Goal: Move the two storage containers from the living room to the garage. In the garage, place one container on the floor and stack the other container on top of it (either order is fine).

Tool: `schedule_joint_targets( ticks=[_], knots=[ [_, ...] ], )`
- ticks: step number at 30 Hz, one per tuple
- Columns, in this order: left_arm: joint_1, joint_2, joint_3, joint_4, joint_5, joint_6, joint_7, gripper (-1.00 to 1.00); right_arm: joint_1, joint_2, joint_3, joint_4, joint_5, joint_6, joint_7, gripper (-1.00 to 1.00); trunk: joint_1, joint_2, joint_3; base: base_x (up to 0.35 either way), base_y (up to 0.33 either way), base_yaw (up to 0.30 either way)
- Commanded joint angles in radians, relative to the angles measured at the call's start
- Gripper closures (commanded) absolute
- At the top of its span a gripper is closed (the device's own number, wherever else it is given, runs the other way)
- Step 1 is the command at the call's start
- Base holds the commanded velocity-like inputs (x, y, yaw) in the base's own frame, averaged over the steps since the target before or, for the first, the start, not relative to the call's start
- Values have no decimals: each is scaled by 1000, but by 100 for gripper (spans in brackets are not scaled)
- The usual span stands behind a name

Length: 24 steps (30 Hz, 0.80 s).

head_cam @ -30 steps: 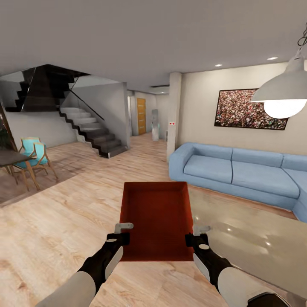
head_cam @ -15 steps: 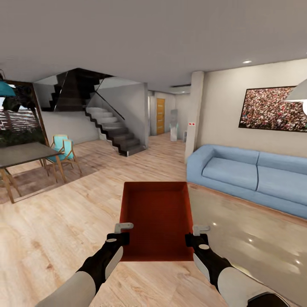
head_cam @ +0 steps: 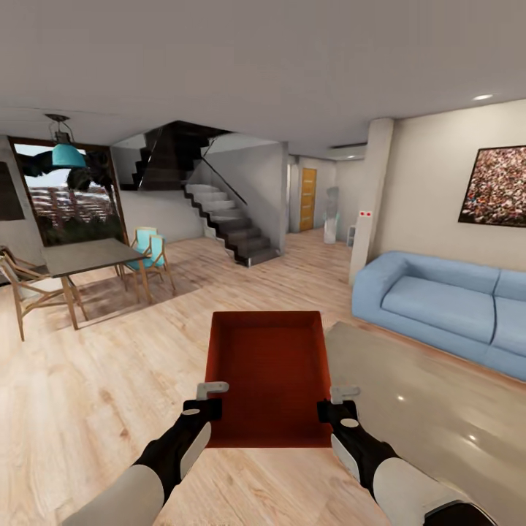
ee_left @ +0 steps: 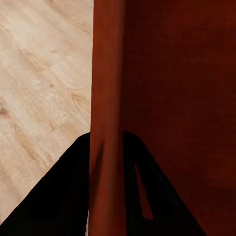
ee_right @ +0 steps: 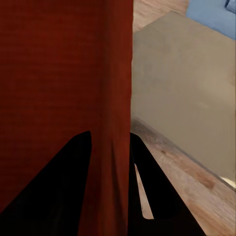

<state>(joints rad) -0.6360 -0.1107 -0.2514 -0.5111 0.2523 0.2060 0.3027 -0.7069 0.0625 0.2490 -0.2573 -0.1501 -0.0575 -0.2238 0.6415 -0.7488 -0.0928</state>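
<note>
The sofa (head_cam: 453, 310) and the picture (head_cam: 495, 187) run off the head view's right edge. The bin (head_cam: 267, 376) hides the floor under it; its contents look empty, perhaps.

An orange-red storage container (head_cam: 267, 376) is held level in front of the robot above the light plank floor (head_cam: 95, 380), the left gripper (head_cam: 207, 400) clamped on its left wall near the near corner and the right gripper (head_cam: 334, 403) clamped on its right wall likewise. A pale low table stands to the right, with a blue sofa (head_cam: 446, 303) along its far edge. A dining table (head_cam: 84, 257) with chairs stands far left, and a staircase (head_cam: 230, 223) rises beyond.
</note>
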Motion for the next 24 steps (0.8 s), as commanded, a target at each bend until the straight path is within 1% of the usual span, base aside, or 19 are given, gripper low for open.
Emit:
schedule_joint_targets(
  ticks=[1,24],
  knots=[
    [-1,0,13,-46,35,-32,22,100,0,17,-22,3,-14,-7,-2,100,0,-1,-2,0,0,300],
    [-1,0,13,-49,35,-30,22,100,0,17,-22,3,-14,-7,-2,100,0,-1,-2,0,0,300]
  ],
)
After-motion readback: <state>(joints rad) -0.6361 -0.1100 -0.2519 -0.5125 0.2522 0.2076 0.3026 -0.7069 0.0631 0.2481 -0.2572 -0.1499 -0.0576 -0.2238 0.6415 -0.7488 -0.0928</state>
